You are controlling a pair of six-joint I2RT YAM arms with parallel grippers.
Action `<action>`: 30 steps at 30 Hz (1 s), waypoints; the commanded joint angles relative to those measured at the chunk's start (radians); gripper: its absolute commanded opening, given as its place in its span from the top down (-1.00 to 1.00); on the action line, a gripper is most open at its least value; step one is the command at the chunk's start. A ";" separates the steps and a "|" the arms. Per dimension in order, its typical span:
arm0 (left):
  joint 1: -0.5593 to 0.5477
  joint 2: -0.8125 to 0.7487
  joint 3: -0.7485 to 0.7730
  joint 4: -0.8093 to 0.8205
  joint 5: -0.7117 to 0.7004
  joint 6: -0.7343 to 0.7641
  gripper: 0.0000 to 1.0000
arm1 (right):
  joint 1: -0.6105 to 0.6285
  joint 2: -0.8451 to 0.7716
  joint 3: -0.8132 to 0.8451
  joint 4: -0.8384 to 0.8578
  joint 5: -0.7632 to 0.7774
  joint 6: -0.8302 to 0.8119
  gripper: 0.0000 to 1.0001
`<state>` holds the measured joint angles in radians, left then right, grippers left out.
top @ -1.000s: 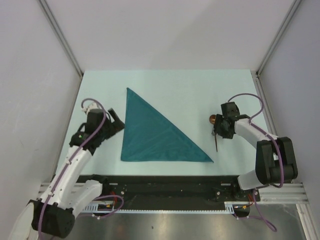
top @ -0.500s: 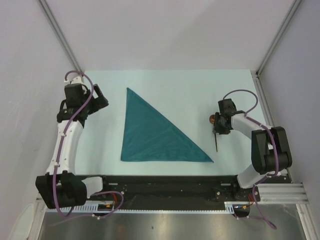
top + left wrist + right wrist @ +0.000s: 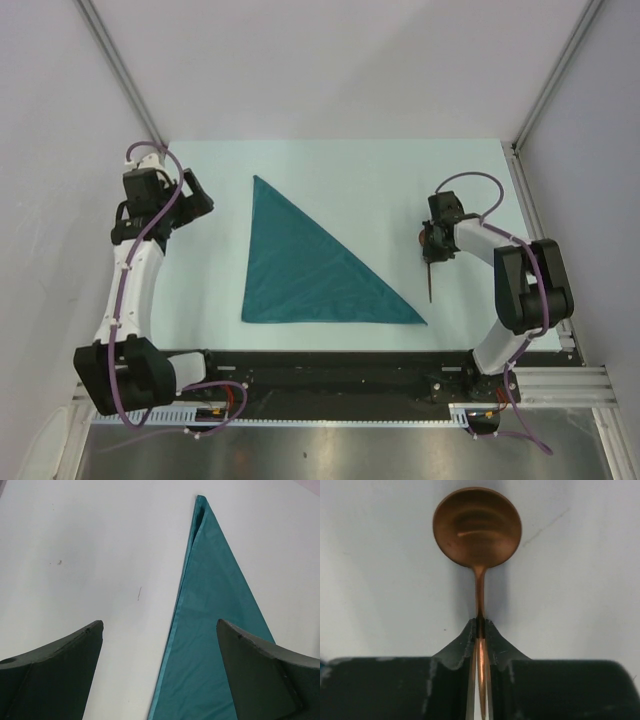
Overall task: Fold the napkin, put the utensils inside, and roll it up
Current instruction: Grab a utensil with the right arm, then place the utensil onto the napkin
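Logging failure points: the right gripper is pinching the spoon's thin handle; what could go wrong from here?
The right gripper pinches the small copper-brown metal spoon only at its thin neck; it may swivel or slip when lifted.
The teal triangular cloth napkin lies unheld, left gripper open beside it; placing could shift it.

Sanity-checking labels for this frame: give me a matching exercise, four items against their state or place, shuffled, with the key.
Items:
1. napkin
2. spoon
3. left hand
4. right hand

States or places:
A. fingers closed on a thin handle
B. open, holding nothing, at the cloth's left side
C. teal, folded into a triangle, flat on the table
D. round copper-brown bowl, lying right of the cloth

Pairs: 1-C, 2-D, 3-B, 4-A
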<state>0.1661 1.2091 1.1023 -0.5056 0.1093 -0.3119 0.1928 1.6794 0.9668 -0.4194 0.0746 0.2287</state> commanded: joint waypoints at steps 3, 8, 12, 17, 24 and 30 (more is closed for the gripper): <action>0.026 -0.077 -0.036 0.038 -0.019 0.034 -0.99 | 0.042 0.077 0.050 -0.006 0.010 -0.009 1.00; 0.027 -0.089 -0.045 0.039 -0.014 0.034 -1.00 | 0.134 0.028 0.088 0.030 -0.033 -0.080 1.00; 0.026 -0.092 -0.045 0.038 -0.019 0.034 -0.99 | 0.241 0.006 0.176 0.025 -0.056 -0.193 1.00; 0.026 -0.095 -0.050 0.042 -0.008 0.033 -0.99 | 0.375 0.068 0.346 -0.016 -0.111 -0.302 1.00; 0.029 -0.094 -0.053 0.041 -0.003 0.033 -1.00 | 0.508 0.287 0.610 -0.133 -0.266 -0.436 1.00; 0.029 -0.097 -0.055 0.039 -0.003 0.033 -0.99 | 0.557 0.462 0.811 -0.251 -0.248 -0.453 1.00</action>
<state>0.1844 1.1423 1.0512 -0.4877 0.1005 -0.3035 0.7410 2.0686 1.6577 -0.5621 -0.1596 -0.1787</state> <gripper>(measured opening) 0.996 0.024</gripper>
